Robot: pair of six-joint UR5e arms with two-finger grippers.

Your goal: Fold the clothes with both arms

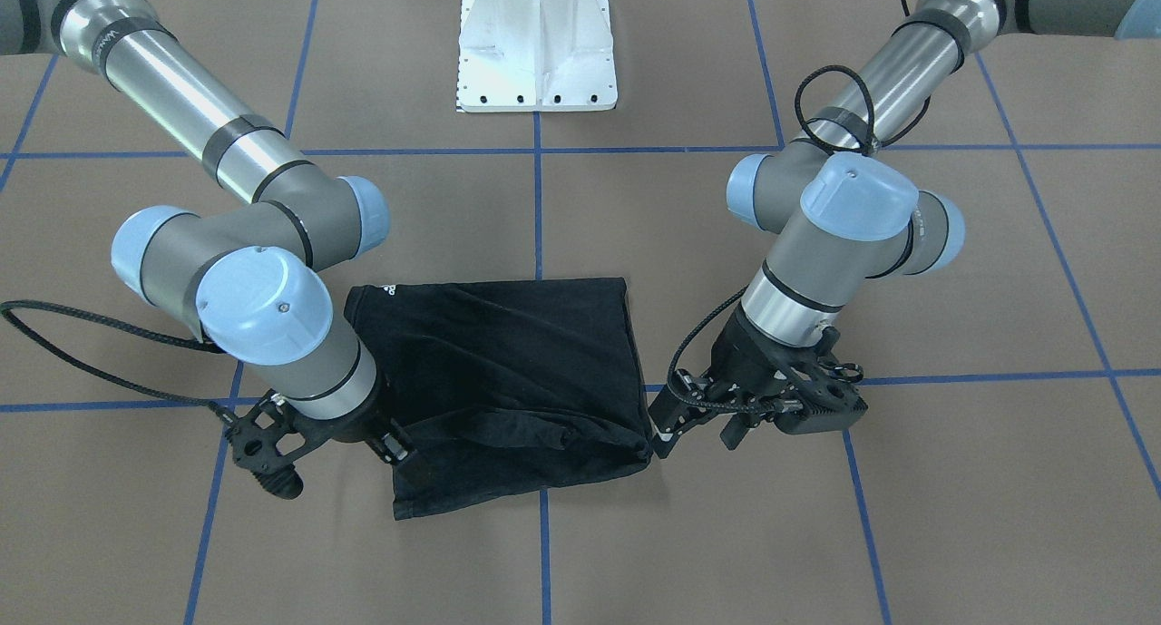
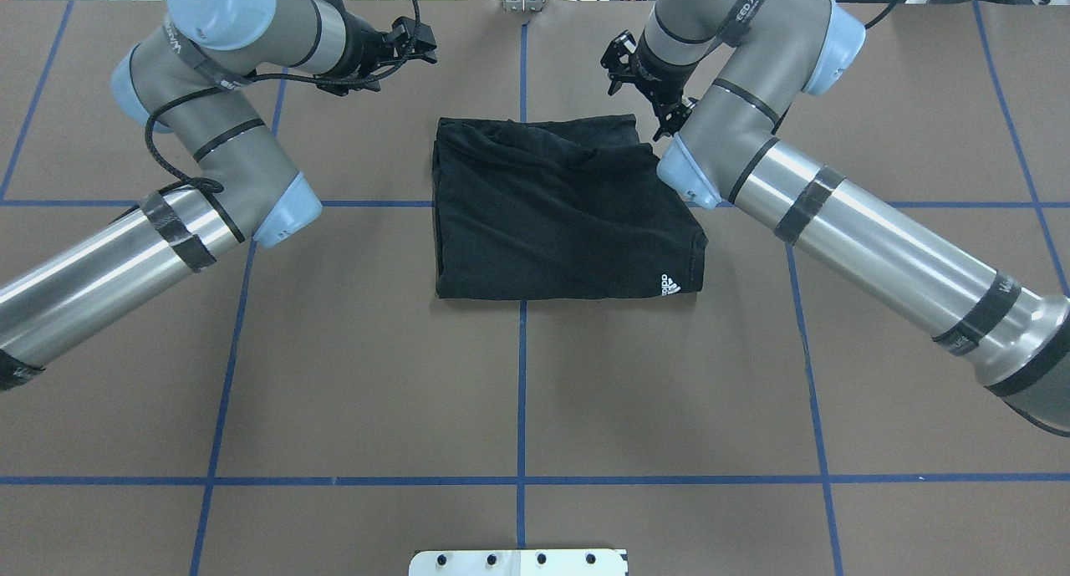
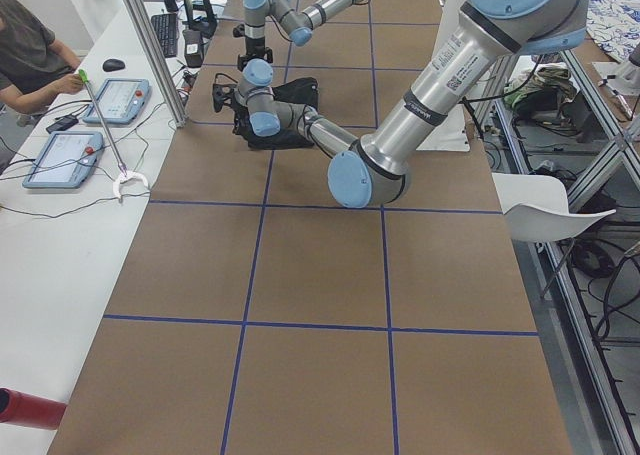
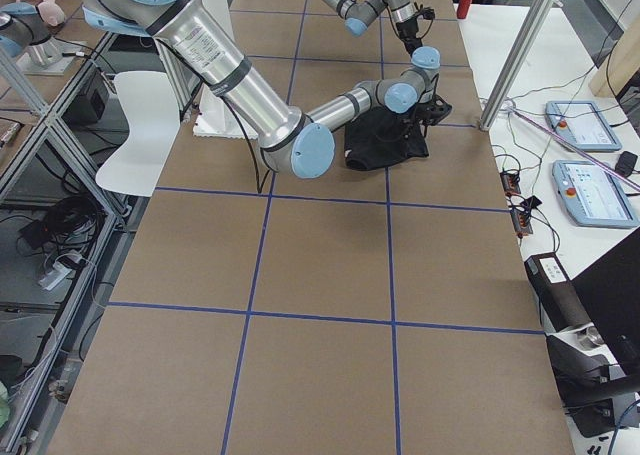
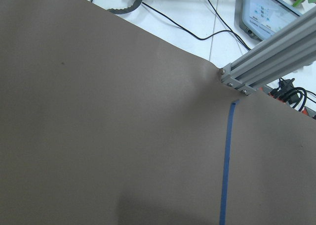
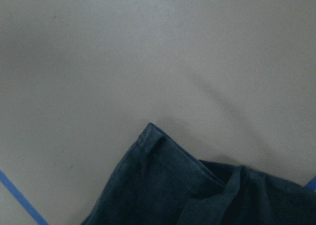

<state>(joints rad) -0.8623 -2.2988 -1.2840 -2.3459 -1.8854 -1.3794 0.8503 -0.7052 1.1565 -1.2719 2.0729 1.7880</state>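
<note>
The black T-shirt point(image 1: 508, 380) point(image 2: 552, 216) lies folded into a rough rectangle at the table's middle, with a small white logo point(image 2: 671, 285) at one corner. My left gripper point(image 1: 698, 433) point(image 2: 420, 45) hovers just off the shirt's far corner on my left, open and holding nothing. The left wrist view has bare table and no shirt. My right gripper point(image 1: 399, 453) point(image 2: 617, 58) hangs over the opposite far corner, its fingers partly hidden under the wrist; they look open. A loose shirt corner point(image 6: 163, 185) lies flat in the right wrist view.
The brown table point(image 2: 334, 350) carries a grid of blue tape lines point(image 2: 521, 392). The white base mount point(image 1: 535, 53) stands at the robot's side. An aluminium post point(image 5: 266, 57) and cables are past the far edge. A seated person point(image 3: 30, 45) and tablets point(image 3: 60, 160) are at a side bench.
</note>
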